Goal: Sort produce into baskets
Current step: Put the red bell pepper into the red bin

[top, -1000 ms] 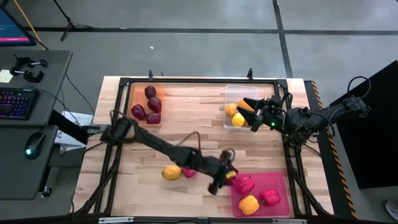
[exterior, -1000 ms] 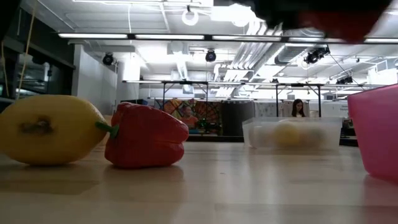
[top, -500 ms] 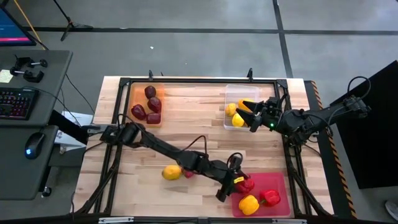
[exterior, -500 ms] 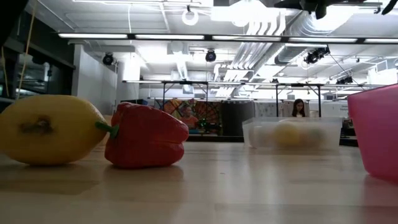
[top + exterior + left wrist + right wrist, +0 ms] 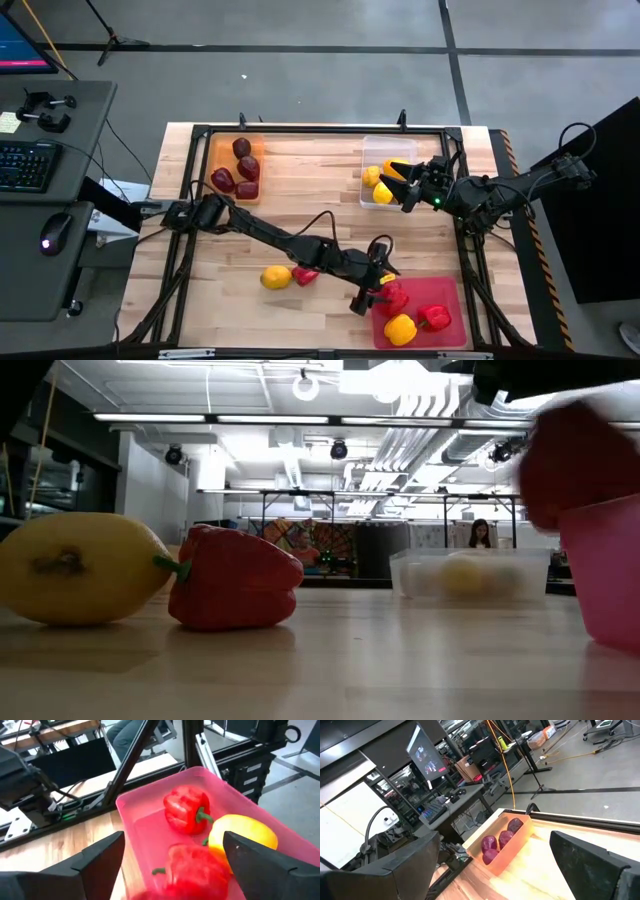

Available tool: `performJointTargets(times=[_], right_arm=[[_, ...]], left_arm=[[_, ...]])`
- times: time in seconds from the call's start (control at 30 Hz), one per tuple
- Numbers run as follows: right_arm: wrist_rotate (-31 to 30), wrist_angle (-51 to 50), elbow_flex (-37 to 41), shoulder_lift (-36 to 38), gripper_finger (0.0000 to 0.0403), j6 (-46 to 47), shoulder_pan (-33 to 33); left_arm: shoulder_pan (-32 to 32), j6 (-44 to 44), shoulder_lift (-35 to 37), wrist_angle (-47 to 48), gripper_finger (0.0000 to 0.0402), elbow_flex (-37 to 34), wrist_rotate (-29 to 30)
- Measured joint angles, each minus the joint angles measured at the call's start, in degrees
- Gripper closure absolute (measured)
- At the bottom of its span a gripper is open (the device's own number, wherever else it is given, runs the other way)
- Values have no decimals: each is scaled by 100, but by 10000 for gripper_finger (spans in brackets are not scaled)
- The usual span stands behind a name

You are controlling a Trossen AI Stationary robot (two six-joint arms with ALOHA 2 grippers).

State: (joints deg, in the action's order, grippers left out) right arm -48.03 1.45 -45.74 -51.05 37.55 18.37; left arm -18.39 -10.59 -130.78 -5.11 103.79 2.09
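Pink-magenta basket (image 5: 445, 293) sits directly under the left gripper (image 5: 378, 289), whose fingers (image 5: 95, 860) are spread wide and hold nothing. A red pepper (image 5: 192, 870) lies blurred between and just beyond them, beside another red pepper (image 5: 186, 809) and a yellow one (image 5: 246, 838). The right gripper (image 5: 403, 185) hovers open and empty over the clear basket (image 5: 383, 147) of yellow fruit (image 5: 383, 193).

We see red peppers (image 5: 187, 810) and a yellow pepper (image 5: 245, 837) in the pink tray (image 5: 150, 827), maroon fruits (image 5: 238, 170) in the orange tray (image 5: 215, 150).
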Motion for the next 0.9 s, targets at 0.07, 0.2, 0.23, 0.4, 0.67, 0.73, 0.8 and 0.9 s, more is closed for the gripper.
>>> performJointTargets(times=[0.07,0.2,0.23,0.4,0.67,0.73,0.8,0.9], right_arm=[[0,0,0,0,36,-1,0],[0,0,0,0,36,-1,0],[0,0,0,0,36,-4,0],[0,-1,0,0,36,-34,0],[-51,-79,0,2,36,-47,-2],[-54,-84,0,2,36,-25,-3],[-48,-80,0,2,36,-14,-2],[146,-90,-4,4,36,279,2]], left_arm=[[-7,-2,0,-11,63,0,2],[-5,-197,57,211,46,-2,211],[8,-275,118,334,45,-2,251],[216,-884,801,2017,44,1,251],[1477,-101,1270,3364,44,-240,-2436],[1668,625,1284,3378,44,-377,-2701],[1785,1153,1287,3443,44,-512,-2705],[1847,1197,1255,3521,44,-770,-2701]])
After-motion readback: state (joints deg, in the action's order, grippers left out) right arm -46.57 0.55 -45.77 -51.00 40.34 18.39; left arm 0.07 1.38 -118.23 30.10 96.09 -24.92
